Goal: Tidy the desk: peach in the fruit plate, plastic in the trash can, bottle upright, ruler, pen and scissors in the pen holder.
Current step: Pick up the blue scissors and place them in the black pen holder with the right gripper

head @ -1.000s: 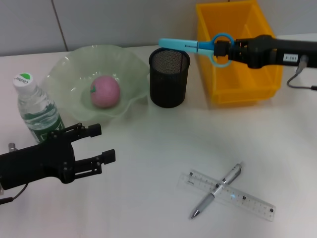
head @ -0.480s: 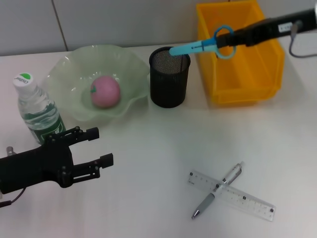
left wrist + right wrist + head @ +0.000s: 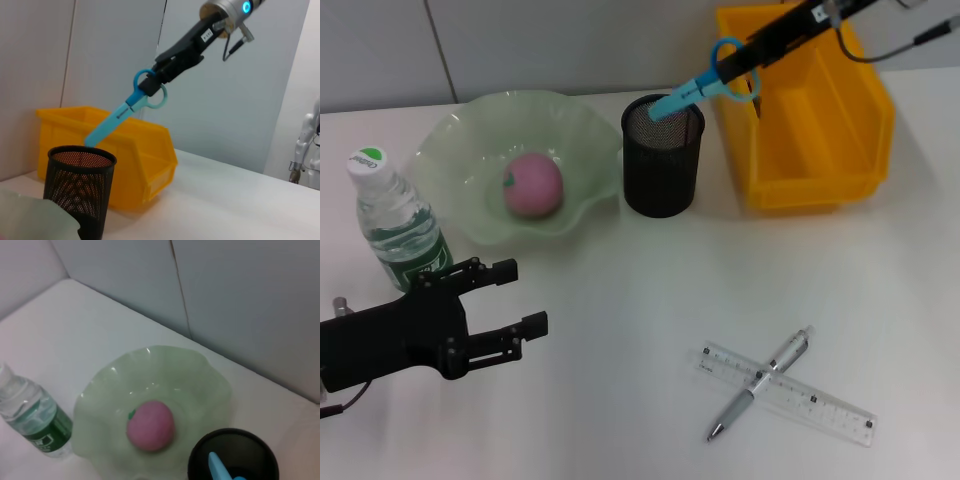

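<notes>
Above the black mesh pen holder, the right gripper clamps blue scissors by the handles, tip tilted down at the rim. Left gripper hangs spread apart beside the upright bottle; its label is unreadable.

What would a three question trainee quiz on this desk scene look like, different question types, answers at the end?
1. True or false: the pink peach lies in the pale green wavy fruit plate.
2. Multiple choice: the right gripper tilts the blue-handled scissors tip-down at the mouth of: A) the yellow plastic bin, B) the black mesh pen holder, C) the clear water bottle.
3. Fill in: the silver pen lies across the clear plastic ______.

Key: 1 true. 2 B. 3 ruler. The left gripper is open, near the bottle.
</notes>
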You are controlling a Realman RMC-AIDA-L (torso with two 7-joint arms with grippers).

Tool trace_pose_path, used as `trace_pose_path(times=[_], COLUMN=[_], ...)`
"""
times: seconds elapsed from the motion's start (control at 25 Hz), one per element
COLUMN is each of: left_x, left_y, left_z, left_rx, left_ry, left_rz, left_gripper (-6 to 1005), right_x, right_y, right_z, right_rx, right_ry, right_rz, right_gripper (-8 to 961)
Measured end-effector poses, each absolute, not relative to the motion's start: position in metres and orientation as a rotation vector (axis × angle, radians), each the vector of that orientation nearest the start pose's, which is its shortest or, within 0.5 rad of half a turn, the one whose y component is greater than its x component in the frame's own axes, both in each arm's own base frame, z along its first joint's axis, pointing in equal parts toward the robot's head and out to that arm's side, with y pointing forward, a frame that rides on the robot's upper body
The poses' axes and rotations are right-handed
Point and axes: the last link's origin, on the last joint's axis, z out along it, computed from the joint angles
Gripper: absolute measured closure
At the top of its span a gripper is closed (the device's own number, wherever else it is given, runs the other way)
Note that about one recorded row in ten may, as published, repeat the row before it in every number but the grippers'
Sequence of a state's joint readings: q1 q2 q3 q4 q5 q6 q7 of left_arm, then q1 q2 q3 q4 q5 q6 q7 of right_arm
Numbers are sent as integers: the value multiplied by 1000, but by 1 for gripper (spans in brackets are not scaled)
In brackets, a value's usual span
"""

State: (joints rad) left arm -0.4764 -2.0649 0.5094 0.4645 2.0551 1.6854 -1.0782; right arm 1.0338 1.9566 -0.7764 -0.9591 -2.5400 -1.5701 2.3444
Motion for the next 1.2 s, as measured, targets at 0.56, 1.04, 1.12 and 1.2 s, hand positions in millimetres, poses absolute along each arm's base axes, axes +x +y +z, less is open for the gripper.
trace_pose_path(times=[0.56, 1.04, 1.12, 1.2], left_x=[-285, -287, -287, -287], left_y=[288, 287, 287, 287], left_z=[-11, -16, -16, -16], left_rx=[-2687, -2678, -2678, -2677], left_ry=[-503, -512, -510, -508], left_rz=[-889, -887, -886, -885], left_gripper=[197, 198, 198, 198], right_x=[97, 96, 96, 96], right_y=[472, 478, 478, 479], right_z=[40, 9, 9, 9], right_rx=[-2554, -2528, -2527, -2523], right_ry=[904, 884, 884, 885], right_rz=[-246, -289, -288, -283], right_gripper=[869, 870, 826, 781])
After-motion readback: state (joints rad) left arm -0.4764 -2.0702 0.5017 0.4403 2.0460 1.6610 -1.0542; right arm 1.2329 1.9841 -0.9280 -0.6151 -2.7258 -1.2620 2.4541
